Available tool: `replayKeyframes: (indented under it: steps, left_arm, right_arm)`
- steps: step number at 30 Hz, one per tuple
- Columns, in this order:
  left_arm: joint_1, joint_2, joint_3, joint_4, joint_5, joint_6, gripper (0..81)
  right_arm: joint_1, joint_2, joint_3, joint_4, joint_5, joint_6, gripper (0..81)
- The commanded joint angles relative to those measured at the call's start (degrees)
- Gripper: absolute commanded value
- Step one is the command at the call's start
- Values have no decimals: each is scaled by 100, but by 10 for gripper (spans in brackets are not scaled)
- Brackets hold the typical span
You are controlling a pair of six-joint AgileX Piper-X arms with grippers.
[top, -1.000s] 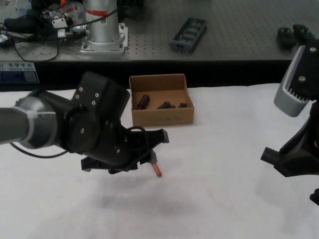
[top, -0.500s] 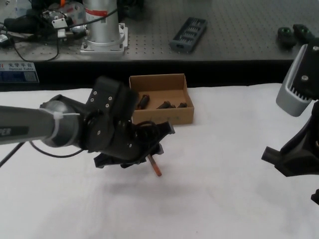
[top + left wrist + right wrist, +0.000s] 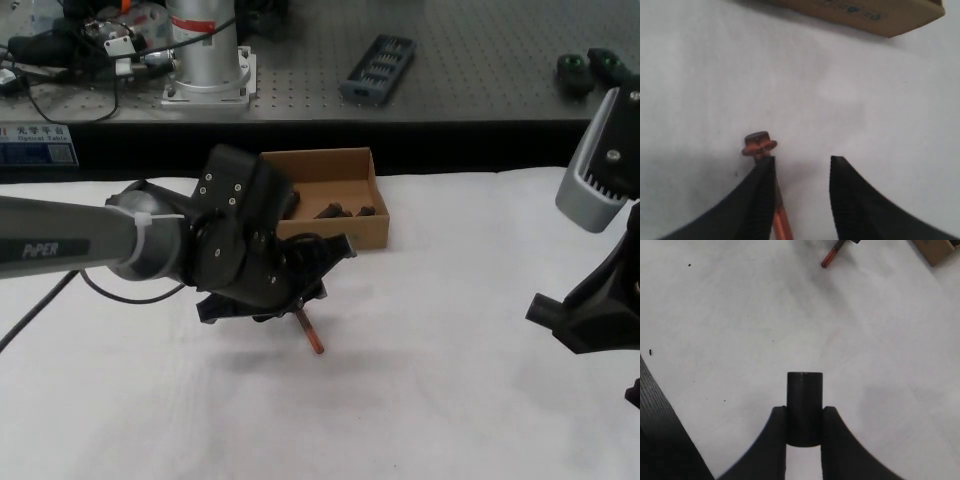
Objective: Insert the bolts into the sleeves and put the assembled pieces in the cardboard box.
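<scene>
The left hand [image 3: 802, 162] hung with fingers spread above the white cloth [image 3: 450, 400] covering the bench, a copper-coloured bolt [image 3: 760, 144] lying on the cloth beneath them, head toward the box. Just beyond that hand sat the cardboard box [image 3: 325, 235], dark pieces [image 3: 330, 211] inside. Well apart, the right hand [image 3: 804, 412] pinched a dark sleeve [image 3: 804, 390] over the cloth. Behind the bench, a perforated metal board [image 3: 480, 70] carried a metal post [image 3: 205, 45], cables [image 3: 50, 50] and a dark rack [image 3: 378, 65].

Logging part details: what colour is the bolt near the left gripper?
The bolt is copper-orange, clearest in the left wrist view.
</scene>
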Motion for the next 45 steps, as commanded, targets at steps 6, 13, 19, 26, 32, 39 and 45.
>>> replayKeyframes:
  steps: [6,13,19,26,32,39,45]
  left_arm:
    - [-23,1,-61,219,-170,196,268]
    - [-23,64,-61,196,-196,196,268]
    - [-23,218,-61,147,-88,196,268]
    - [-23,409,-61,101,-102,196,268]
    - [-23,492,-61,56,-54,196,268]
    - [-23,499,-61,57,-220,227,253]
    - [-23,655,-79,57,-92,191,253]
  right_arm:
    - [-127,-56,-5,-2,-80,25,22]
    - [-127,-56,-5,-2,-80,25,22]
    - [-123,-56,-5,-2,-80,2,22]
    - [-123,-56,-5,-2,-80,-16,22]
    - [-123,-56,-5,-2,-80,-16,22]
    - [-123,-56,-5,-2,-80,-16,22]
    - [-123,-56,-5,-2,-80,-16,22]
